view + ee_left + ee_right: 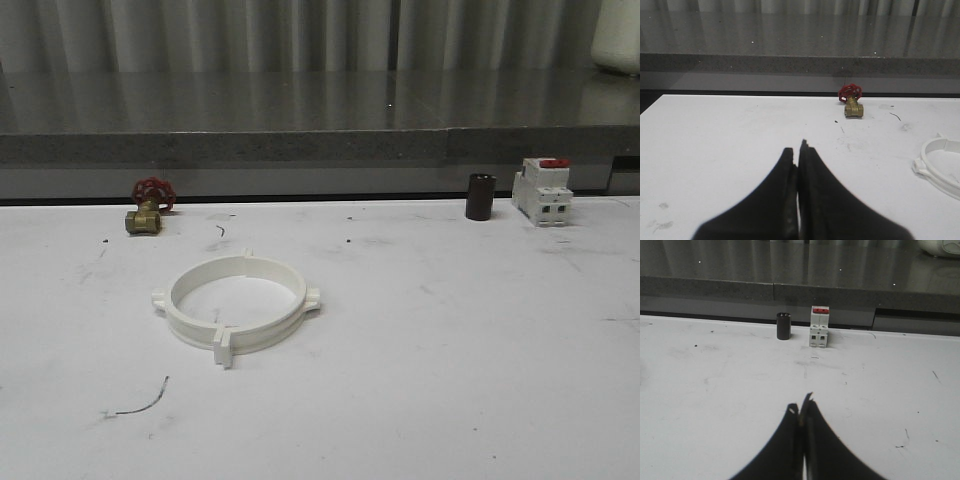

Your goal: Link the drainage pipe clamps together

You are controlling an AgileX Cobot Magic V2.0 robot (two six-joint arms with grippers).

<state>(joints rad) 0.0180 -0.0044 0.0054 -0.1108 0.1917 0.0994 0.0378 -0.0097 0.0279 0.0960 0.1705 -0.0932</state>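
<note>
Clamps: the two white plastic half-ring drainage pipe clamps (237,302) lie joined as one ring mid-surface. Your left hand (798,150) and right hand (801,407) are pressed together, empty, apart from it. Connection looks complete; next you verify the tabs seat.

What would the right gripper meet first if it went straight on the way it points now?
Probably the breaker, or it slips between that and the dark cylinder; depth is hard to judge. The right gripper is shut, low over the table, and the surface between looks free.
</note>
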